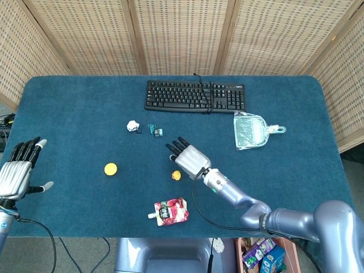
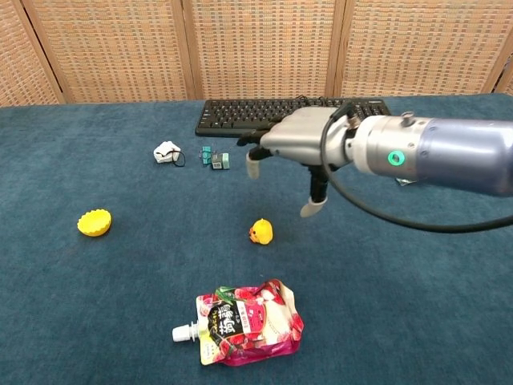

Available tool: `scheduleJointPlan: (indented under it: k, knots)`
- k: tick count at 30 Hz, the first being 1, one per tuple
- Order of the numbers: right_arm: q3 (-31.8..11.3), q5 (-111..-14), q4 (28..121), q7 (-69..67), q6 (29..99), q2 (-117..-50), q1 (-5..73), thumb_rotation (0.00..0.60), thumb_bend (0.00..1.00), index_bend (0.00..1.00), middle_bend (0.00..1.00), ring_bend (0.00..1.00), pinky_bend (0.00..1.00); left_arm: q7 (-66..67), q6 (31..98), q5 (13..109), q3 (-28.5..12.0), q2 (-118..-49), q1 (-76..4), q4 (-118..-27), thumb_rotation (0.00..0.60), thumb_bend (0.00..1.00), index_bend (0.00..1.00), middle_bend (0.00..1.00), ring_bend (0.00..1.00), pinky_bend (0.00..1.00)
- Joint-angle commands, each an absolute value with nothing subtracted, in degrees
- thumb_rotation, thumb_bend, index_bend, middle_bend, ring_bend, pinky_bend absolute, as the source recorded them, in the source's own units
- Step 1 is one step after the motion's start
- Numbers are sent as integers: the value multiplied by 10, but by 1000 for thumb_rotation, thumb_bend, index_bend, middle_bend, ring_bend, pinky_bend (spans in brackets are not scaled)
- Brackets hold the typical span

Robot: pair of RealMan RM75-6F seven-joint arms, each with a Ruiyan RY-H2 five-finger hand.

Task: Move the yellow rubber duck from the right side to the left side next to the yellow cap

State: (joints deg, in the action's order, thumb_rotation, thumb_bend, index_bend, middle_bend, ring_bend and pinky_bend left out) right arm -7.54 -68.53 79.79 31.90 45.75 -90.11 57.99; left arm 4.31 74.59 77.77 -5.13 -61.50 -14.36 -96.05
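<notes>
The yellow rubber duck [image 1: 176, 175] [image 2: 260, 232] stands alone on the blue table, free of any hand. My right hand [image 1: 189, 158] [image 2: 297, 152] hovers just right of and above it, fingers spread and holding nothing. The yellow cap [image 1: 110, 169] [image 2: 94, 222] lies well to the left of the duck. At the table's far left edge my left hand [image 1: 17, 173] is open and idle; the chest view does not show it.
A red drink pouch [image 1: 168, 211] [image 2: 244, 322] lies in front of the duck. A black keyboard [image 1: 195, 96] [image 2: 292, 115] sits at the back, a green dustpan [image 1: 252, 131] to the right. A white crumpled scrap [image 1: 132, 126] [image 2: 167, 151] and small teal clips [image 1: 154, 131] [image 2: 214, 159] lie behind the duck.
</notes>
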Motion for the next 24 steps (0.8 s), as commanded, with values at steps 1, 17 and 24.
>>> scheduleJointPlan:
  k: [1,17,24]
  knots:
    - [-53,-712,875,309,543,-802,512,600,78,224,0,0,0,40,748,782,-50,-615,-143,-959,600,0,0,0,0,0]
    - [-6,-732,738,2,778,-714,246,600,0,0,0,0,0,17,692,893,-46,-631,-221,-903,600,0,0,0,0,0]
    - [-5,-724,819,12,821,-703,182,600,0,0,0,0,0,50,555,943,-49,-654,-338,-902,600,0,0,0,0,0]
